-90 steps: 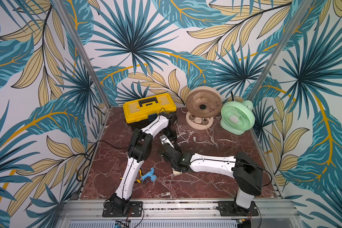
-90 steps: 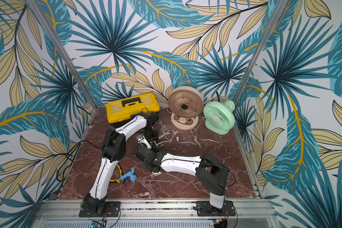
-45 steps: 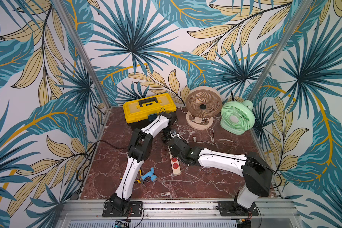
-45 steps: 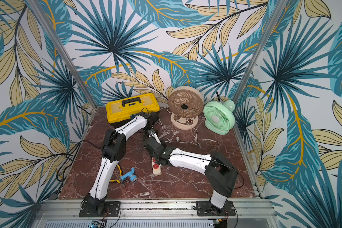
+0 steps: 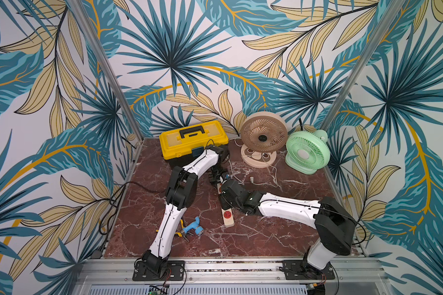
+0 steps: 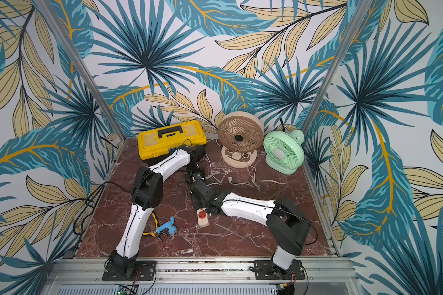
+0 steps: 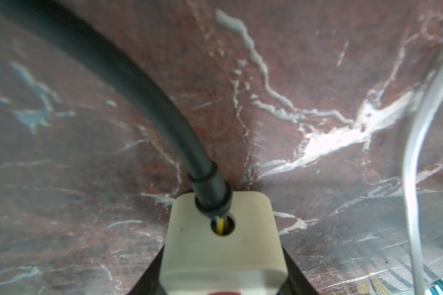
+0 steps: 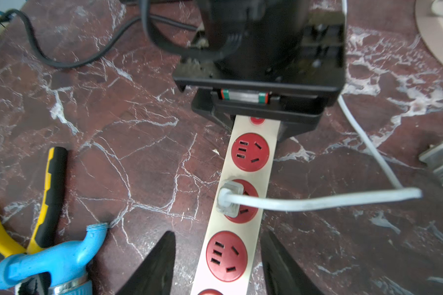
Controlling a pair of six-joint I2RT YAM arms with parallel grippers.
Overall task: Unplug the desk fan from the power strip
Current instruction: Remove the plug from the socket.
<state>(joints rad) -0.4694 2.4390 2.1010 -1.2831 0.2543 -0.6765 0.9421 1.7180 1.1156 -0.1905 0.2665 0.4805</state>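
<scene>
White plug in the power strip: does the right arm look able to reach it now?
Probably yes: the right arm holds its open jaws astride the power strip, just short of the white plug, with nothing between.

left claw (image 8: 256, 120) pinched tight, right claw (image 8: 218, 237) spread apart, both low

The power strip (image 8: 250, 173) was cream with red sockets. The toolbox (image 5: 193, 139) was yellow, black-handled. 2 fans: the tan fan (image 5: 264, 136), the mint-green fan (image 5: 306, 152). The table (image 5: 241, 237) was dark red marble, white-veined.
</scene>
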